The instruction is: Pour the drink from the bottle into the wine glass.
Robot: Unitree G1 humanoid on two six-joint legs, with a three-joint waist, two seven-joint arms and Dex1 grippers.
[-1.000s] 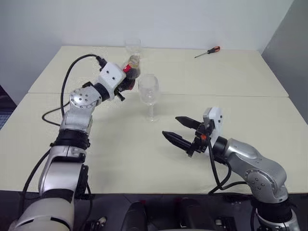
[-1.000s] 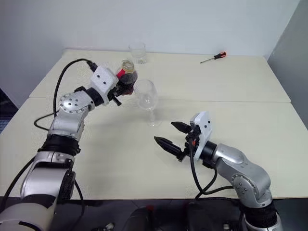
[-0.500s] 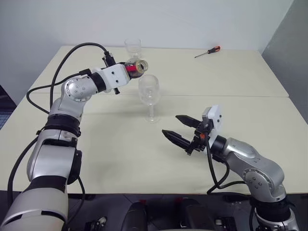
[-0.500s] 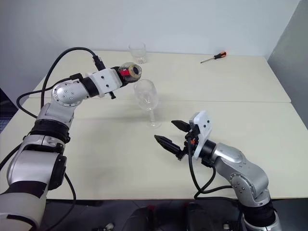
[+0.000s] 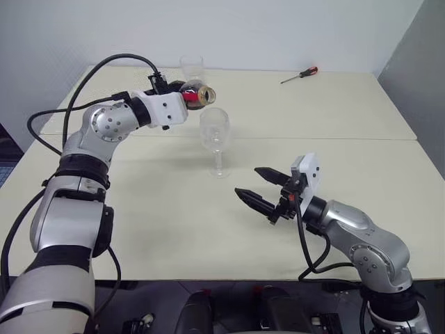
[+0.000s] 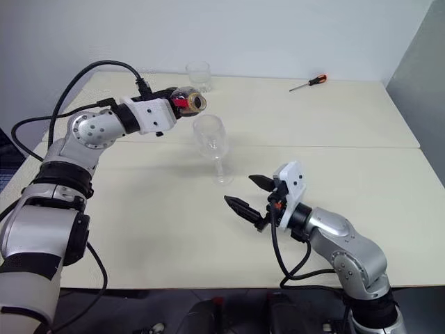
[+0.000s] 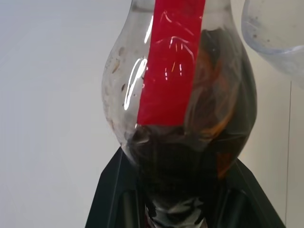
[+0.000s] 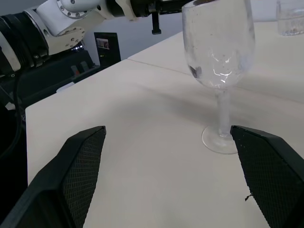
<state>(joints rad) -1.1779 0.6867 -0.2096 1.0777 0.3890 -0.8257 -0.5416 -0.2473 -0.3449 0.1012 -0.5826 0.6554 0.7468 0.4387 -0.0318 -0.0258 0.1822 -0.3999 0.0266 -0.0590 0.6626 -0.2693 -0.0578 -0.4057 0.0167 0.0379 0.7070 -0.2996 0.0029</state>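
— Nearest the table's front edge, what's that arm doing?

— That's the right gripper (image 5: 261,189), hanging well above the cream table (image 5: 174,229) with its two black fingers spread wide, nothing between them. It points across toward the wine glass.

— And the wine glass itself?

— The wine glass (image 5: 215,139) stands upright on its round foot, a bit beyond the right gripper, close to the seam where the two tabletops meet. Its bowl looks clear; I can't make out any liquid in it.

— Who has the bottle, then?

— The left gripper (image 5: 182,97) has it, clenched around the base of the small clear bottle (image 5: 197,95). The bottle is tipped over to about level, up in the air, its mouth aimed toward the glass and sitting just above and to the left of the rim. From the left wrist view you can see the red label (image 7: 171,61) running along it and the dark brown drink (image 7: 213,123) pooled in the body.

— Anything farther back?

— A short clear tumbler (image 5: 192,67) stands near the far edge, behind the bottle. Well off to the right of it lies a screwdriver (image 5: 300,75) with a red and black handle.
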